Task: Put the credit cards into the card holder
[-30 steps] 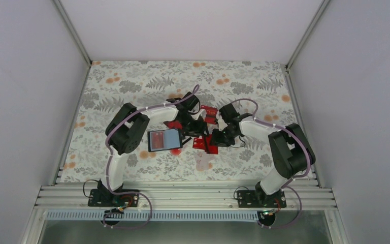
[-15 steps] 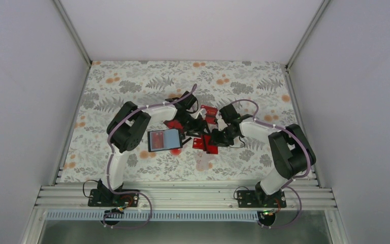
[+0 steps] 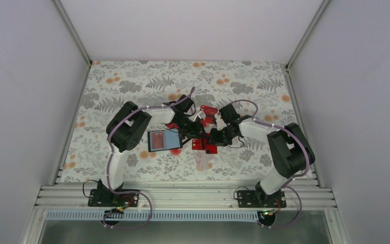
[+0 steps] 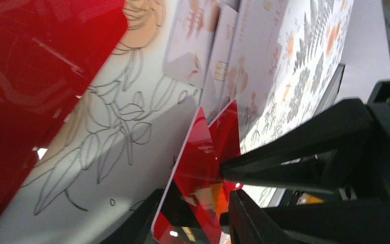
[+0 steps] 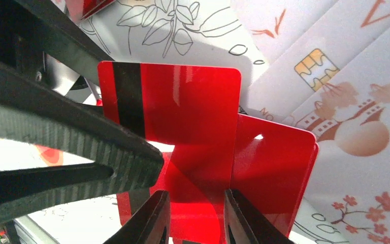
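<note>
Cards (image 3: 204,146) sit mostly outside the holder (image 3: 174,138), so the task looks barely begun. The holder lies flat on the table (image 3: 132,86) at the left of the cluster, just beside the left gripper (image 4: 193,211). Its face is grey-blue on one side and red on the other. The red may be one card already lodged there, but the top view is too small to settle it.

The left gripper's fingertips flank the lower edge of a striped card (image 5: 183,112), which stands tilted off the table and throws a shadow on it. In the right wrist view one ribbed left finger touches that card's lower left side and the other shows dark beyond its corner. The jaws stand narrowly apart around the card, and I cannot tell whether they clamp it.

The right gripper (image 5: 195,206) meets the same card from the other side, its tips over the card's lower part with a slim gap between them. Whether it pinches I cannot tell either. Since the card is raised, I judge that at least one gripper bears it, and this looks like a hand-over.

A second card (image 5: 277,173) lies just behind, overlapped by the striped one, with pale chip cards (image 5: 335,66) on the table beyond. From above, a far card (image 3: 209,110) lies further back.

What remains is to carry the striped card left, slide it into the holder, then do the same for each loose red card.
</note>
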You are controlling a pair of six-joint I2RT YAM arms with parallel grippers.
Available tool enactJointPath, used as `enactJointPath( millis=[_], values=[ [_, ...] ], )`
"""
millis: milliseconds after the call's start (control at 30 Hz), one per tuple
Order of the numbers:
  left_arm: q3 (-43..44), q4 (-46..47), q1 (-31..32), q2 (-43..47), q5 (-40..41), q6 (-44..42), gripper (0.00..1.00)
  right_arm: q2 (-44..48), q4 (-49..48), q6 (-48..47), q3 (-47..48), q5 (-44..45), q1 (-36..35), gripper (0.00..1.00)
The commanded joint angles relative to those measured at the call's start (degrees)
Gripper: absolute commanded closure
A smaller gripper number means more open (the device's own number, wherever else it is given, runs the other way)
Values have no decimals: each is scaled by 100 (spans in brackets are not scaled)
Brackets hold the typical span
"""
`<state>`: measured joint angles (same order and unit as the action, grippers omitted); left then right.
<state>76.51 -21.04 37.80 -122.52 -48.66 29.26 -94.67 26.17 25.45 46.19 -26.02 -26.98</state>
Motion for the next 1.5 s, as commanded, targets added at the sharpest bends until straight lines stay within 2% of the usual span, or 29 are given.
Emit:
enactJointPath(
  millis=[0,233,400,533,700,800,900,1033,1233,1467],
  values=[
    [-116,214,-27,110,112,-3,72,-695,17,-14,-470,606,-103,72],
    [115,-219,-18,175,712,-94,97,-734,57,-73,-387,614,-99,72],
    [229,-465,-18,314,826,-84,98,-637,258,-85,-198,754,-105,72],
    [487,-776,-18,556,878,-122,98,-168,615,-84,75,874,-99,69],
    [803,-1166,-32,861,897,-261,98,667,1125,-93,494,821,-60,55],
    [1055,-1392,-49,1059,855,-399,98,1151,1283,-102,654,529,55,44],
    [1383,-1670,-83,1252,762,-633,98,1612,1298,-110,800,72,226,41],
    [1619,-1682,-162,1659,436,-813,98,2152,981,-124,1046,-962,407,41],
    [1998,-1424,-212,2299,-125,-827,98,2565,395,114,1504,-2191,466,45],
    [2656,-1498,-279,2747,-677,-885,98,2729,-97,486,2109,-2793,475,56]
  ],
)
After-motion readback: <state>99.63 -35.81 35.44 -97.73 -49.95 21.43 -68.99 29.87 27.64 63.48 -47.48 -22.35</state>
